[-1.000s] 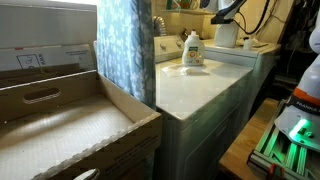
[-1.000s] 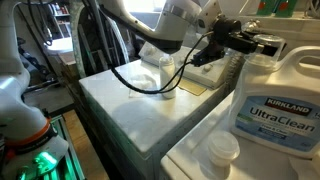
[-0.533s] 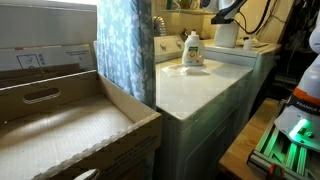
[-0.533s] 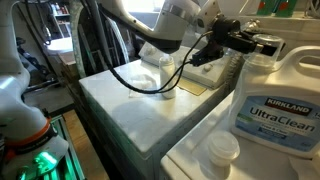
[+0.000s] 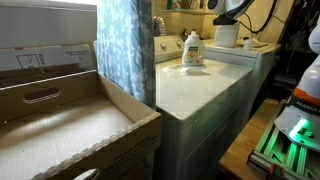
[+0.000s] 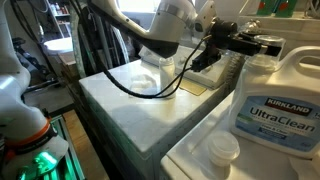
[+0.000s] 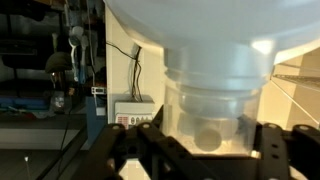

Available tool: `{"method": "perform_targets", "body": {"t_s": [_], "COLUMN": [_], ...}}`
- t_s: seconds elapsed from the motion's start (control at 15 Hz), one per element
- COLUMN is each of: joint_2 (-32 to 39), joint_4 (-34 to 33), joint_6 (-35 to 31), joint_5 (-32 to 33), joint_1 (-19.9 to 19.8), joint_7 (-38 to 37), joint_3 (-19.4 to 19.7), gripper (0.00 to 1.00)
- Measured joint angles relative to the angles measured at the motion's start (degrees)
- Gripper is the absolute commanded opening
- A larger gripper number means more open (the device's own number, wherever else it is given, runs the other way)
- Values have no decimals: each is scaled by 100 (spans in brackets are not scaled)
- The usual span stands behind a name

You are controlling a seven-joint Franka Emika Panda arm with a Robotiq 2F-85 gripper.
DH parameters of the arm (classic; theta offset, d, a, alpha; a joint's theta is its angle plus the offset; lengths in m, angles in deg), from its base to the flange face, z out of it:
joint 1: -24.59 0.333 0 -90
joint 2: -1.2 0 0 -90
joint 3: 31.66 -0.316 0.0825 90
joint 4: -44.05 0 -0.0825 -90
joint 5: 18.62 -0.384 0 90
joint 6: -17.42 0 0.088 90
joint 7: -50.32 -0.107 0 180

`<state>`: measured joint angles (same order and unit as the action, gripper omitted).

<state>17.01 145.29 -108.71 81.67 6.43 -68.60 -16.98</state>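
Gripper: the gripper (image 7: pixel 205 152) stands about half-way closed, a dark finger (image 7: pixel 135 150) on either side of the clear cap of the white Kirkland jug (image 7: pixel 200 60). The fingers appear to press on the cap, so I read it as a grip and not a loose fit.
Jug, place: at the far end of the white washer top (image 6: pixel 120 110), under the arm's wrist. It shows in both exterior views (image 6: pixel 158 78) (image 5: pixel 226 35).
Around it: a detergent bottle (image 5: pixel 192 50) with an orange label stands well apart on the other machine's top. The Kirkland UltraClean jug (image 6: pixel 275 105) fills the foreground, with a white cap (image 6: pixel 220 150) just beside it. A blue curtain (image 5: pixel 125 50) and a cardboard box (image 5: pixel 60 130) sit off to the side.
Doing it well: I judge the cap a narrow, slippery hold for a wide body. Keep the fingers square to the cap and well seated on it, hold the wrist level, and move slowly so the body does not swing or twist out.
Cable: a black cable (image 6: pixel 130 80) loops below the arm and needs slack.
Hard to make out: whether the jug's base rests on the top or hangs clear of it; how full it is; and which way up the wrist view stands.
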Motion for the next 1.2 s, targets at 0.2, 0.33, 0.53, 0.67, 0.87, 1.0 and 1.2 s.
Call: {"method": "perform_targets", "body": {"t_s": [0.2,0.33,0.53,0.67,0.87,1.0,1.2], "joint_2": [-53,-67,-81,-88,-109,-112,-124], "joint_4": [115,141,159,166,162,141,136], "joint_6": [-101,-109,-108,-109,-108,-108,-108], "joint_5": [321,324,280,260,54,-122,-222], "joint_1": [-24,-28,-30,-34,-36,-36,-36], "joint_7": [-290,-441,-539,-586,-682,-829,-990], "joint_3": [17,17,17,17,14,10,8], "gripper": [34,34,34,34,34,34,34]}}
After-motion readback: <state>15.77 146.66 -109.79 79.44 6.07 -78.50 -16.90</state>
